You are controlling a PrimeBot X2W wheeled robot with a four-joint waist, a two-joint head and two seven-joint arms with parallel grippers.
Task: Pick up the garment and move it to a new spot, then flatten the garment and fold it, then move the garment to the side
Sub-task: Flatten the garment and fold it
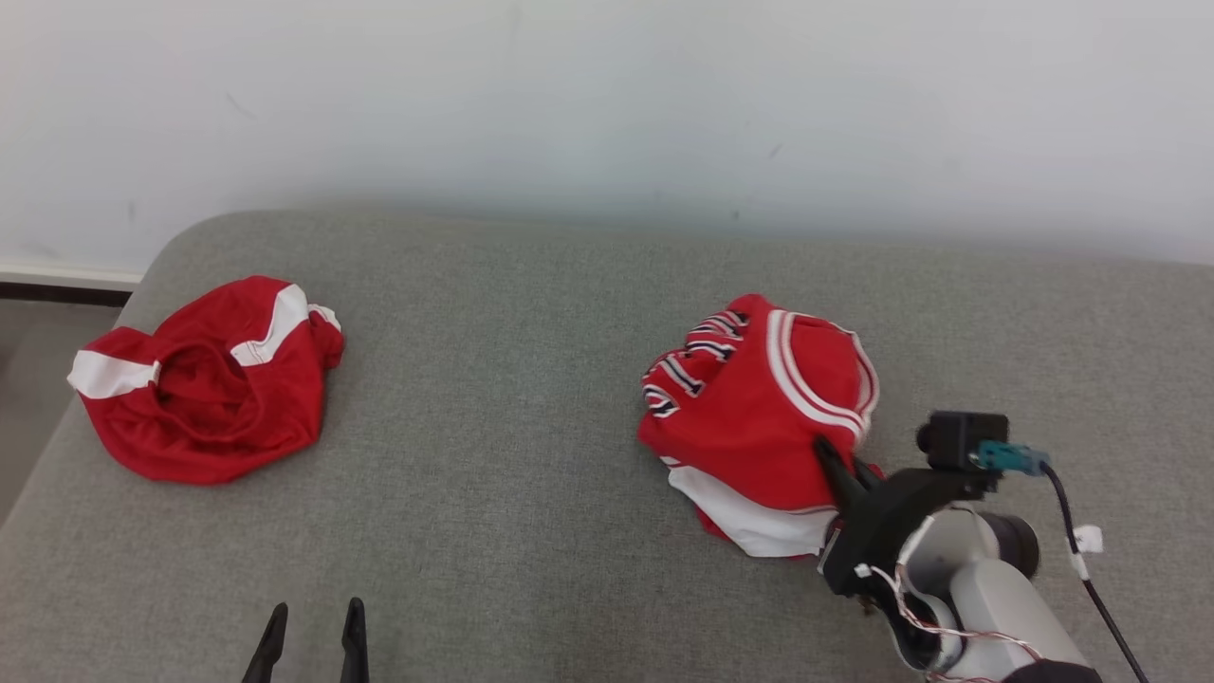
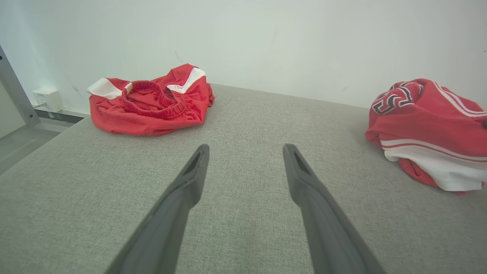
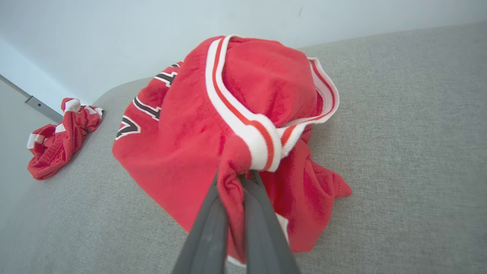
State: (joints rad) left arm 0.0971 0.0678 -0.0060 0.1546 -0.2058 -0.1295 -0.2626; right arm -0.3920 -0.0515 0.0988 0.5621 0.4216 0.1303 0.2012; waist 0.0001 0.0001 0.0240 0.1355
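Observation:
The garment [image 1: 759, 408] is a crumpled red jersey with white-and-red striped trim and black-and-white lettering, lying right of centre on the grey cushion [image 1: 512, 474]. My right gripper [image 1: 827, 451] reaches into its near right side and is shut on a fold of red cloth just below the striped trim. In the right wrist view the two fingers [image 3: 213, 228] pinch that fold of the garment [image 3: 182, 152], the right gripper [image 3: 237, 179] closing right under the band. My left gripper [image 1: 316, 612] stands open at the lower left, empty, and in the left wrist view the left gripper [image 2: 245, 148] points over bare cushion with the garment [image 2: 426, 125] to its right.
A second red piece, shorts [image 1: 209, 389] with white stripes and an elastic waistband, lies bunched at the cushion's far left corner, also the shorts [image 2: 152, 106] [image 3: 57, 140]. A pale wall [image 1: 607, 95] backs the cushion. The cushion's left edge [image 1: 38, 474] drops to the floor.

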